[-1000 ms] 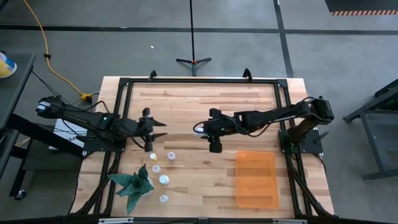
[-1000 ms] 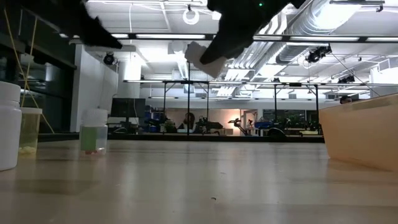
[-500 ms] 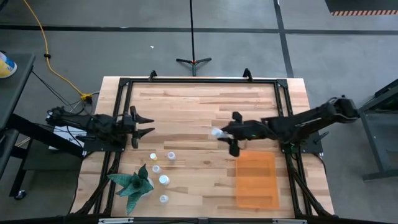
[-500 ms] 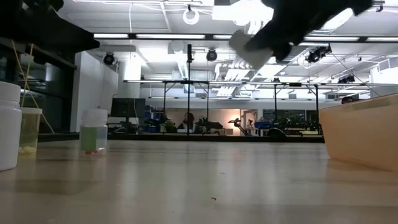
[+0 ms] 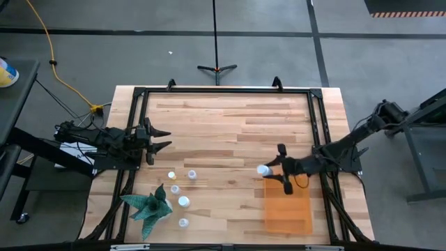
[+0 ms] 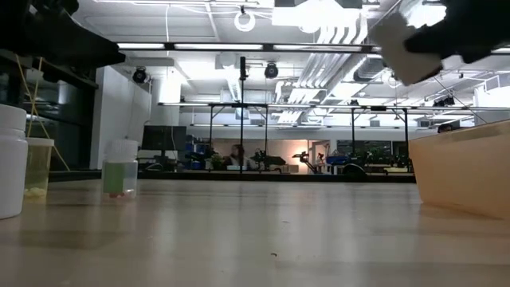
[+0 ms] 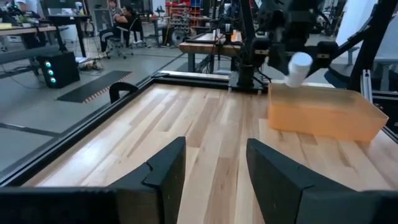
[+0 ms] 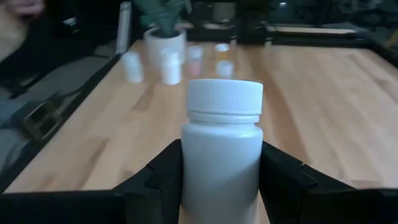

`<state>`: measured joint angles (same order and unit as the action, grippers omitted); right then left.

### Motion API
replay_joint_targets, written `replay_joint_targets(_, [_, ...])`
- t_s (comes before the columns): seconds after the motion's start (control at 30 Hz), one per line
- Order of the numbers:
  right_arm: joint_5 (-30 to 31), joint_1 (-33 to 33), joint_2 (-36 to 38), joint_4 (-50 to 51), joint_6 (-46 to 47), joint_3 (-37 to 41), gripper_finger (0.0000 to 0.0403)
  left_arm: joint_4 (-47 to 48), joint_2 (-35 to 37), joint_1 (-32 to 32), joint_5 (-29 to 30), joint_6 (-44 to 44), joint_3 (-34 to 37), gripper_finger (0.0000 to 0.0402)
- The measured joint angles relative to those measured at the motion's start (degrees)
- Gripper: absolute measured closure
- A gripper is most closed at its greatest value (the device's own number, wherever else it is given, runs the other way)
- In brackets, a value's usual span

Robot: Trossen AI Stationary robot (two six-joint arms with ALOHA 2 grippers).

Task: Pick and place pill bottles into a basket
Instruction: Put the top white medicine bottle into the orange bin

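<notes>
My right gripper [image 5: 270,169] is shut on a white pill bottle [image 8: 222,149], which hangs over the far left corner of the orange basket [image 5: 287,203]. In the low view that bottle [image 6: 405,48] is high up at the right, above the basket's wall [image 6: 466,167]. Several more pill bottles [image 5: 184,201] stand on their bases at the near left, beside a spiky green plant [image 5: 150,204]. By the table's left edge my left gripper [image 5: 159,139] is open with nothing between its fingers [image 7: 165,168]. My right gripper pinches the bottle's body [image 8: 186,168] between its two fingers [image 8: 158,177], one on each side, below the cap [image 8: 224,96]. The fingers come from the table's right, nearly level, and cross the bottle. The bottle is lifted clear, cap up and tilted toward the table's left.
A black frame [image 5: 223,90] runs around the wooden table top. The middle of the table [image 5: 223,146] between the arms is bare wood. The room beyond shows benches and people far off.
My right gripper has carried the bottle from the table's middle toward the right and near edges and somewhat down, up to the basket's far left corner, still shut on it. My left gripper has drawn back toward the table's left edge, then kept still.
</notes>
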<state>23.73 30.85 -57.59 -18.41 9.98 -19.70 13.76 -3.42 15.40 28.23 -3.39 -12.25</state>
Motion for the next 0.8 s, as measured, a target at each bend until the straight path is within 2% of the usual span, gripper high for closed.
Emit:
replay_joint_targets(0.2, [0.17, 5.62, 0.08, 1.98, 1.66, 0.85, 0.0247, -0.11, 0.00, 0.00, -0.01, -0.98, 0.00, 0.0199])
replay_joint_targets(0.43, [2.97, 7.84, 0.07, 10.56, 12.16, 0.85, 0.0248, 0.06, -0.02, 0.00, -0.02, -1.41, 0.00, 0.0199])
replay_joint_targets(0.8, [-1.91, 7.78, 0.07, 20.61, 24.74, 0.85, 0.0248, 0.16, -0.02, 0.00, -0.04, -1.41, 0.00, 0.0199])
